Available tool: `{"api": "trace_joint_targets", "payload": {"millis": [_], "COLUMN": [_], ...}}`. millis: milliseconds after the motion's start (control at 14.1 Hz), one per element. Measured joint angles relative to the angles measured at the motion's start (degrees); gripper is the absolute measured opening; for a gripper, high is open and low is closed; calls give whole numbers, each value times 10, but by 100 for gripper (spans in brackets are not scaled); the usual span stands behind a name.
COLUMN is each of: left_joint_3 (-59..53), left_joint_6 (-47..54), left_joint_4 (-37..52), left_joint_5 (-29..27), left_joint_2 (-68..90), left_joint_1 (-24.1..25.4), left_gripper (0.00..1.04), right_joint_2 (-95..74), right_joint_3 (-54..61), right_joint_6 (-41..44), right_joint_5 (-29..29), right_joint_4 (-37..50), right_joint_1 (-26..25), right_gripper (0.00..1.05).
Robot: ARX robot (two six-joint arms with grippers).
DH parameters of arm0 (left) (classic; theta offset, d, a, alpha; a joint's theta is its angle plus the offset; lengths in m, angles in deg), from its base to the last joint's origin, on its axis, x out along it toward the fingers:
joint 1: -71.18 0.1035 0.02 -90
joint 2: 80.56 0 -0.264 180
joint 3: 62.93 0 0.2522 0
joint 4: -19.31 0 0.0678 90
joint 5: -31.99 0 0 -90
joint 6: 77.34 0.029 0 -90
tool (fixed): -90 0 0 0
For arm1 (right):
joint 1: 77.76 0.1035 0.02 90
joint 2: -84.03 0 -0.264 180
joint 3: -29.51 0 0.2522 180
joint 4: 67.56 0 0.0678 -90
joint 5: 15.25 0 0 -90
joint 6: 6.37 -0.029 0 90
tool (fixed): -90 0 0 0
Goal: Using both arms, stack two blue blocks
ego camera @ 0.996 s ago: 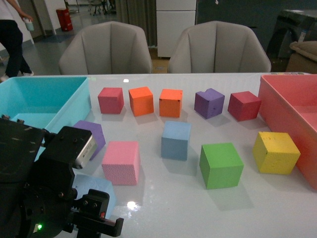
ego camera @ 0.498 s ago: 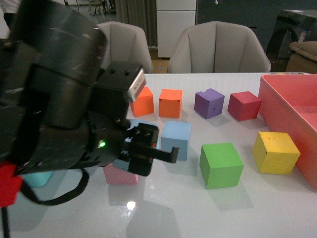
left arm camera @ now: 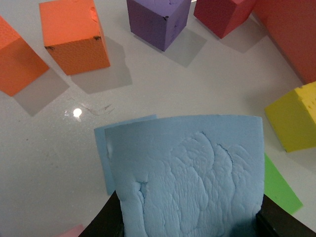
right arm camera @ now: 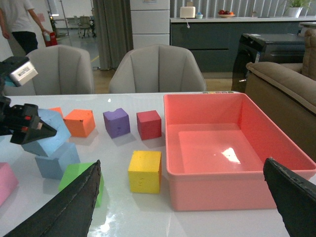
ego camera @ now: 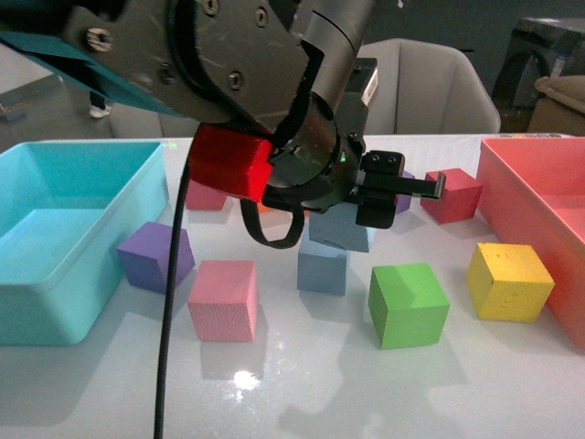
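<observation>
Sky-blue upper block (ego camera: 340, 234): we see it tilted and off the table, right over the second blue cube. Its torn, wrinkled face fills the left wrist view.
Lower blue block (ego camera: 322, 268): it sits flat on the white table (ego camera: 302, 384), mid-table, partly covered by the tilted one. We cannot tell whether the two touch.
Left gripper (left arm camera: 191, 219): its fingers press on opposite sides of the upper block, pinching it.
Left arm (ego camera: 238, 64): black and bulky, it reaches across the front view from the upper left. It carries a red block-shaped part (ego camera: 230, 163), and a black cable (ego camera: 169, 302) hangs down from it.
Right gripper (right arm camera: 181, 165): we see its fingers spread wide at the edges of its own wrist view, which faces the pink bin (ego camera: 526, 197).
Green cube (ego camera: 409, 305): near the lower blue block, on its right and closer to us.
Yellow cube (ego camera: 510, 281): between the green cube and the pink bin.
Pink cube (ego camera: 223, 299): left of the blue pair.
Near purple cube (ego camera: 155, 256): just beside the teal bin (ego camera: 128, 229).
Back row: an orange cube (left arm camera: 74, 37), a far purple cube (left arm camera: 158, 19) and a dark red cube (ego camera: 452, 195) sit behind the blue pair.
</observation>
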Motion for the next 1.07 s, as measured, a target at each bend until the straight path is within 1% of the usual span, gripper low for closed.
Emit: {"api": "trace_joint_targets", "payload": {"millis": [285,569,996,1067], "left_joint_3": [68,95,108,109], "left_joint_6": [-27,-52,-43,-40], "left_joint_4": [-41,-42,-49,-50], "left_joint_5": [-29,-43,-66,-67], "left_joint_2": [78,84,104,104], "left_joint_1": [7,11,11,11], "left_gripper": [42,42,42,50], "right_joint_2": [0,0,0,0], "right_joint_3": [0,0,0,0], "right_joint_6": [0,0,0,0], "right_joint_5": [0,0,0,0], "right_joint_4": [0,0,0,0], "right_joint_1": [0,0,0,0], "right_gripper": [98,98,98,98]}}
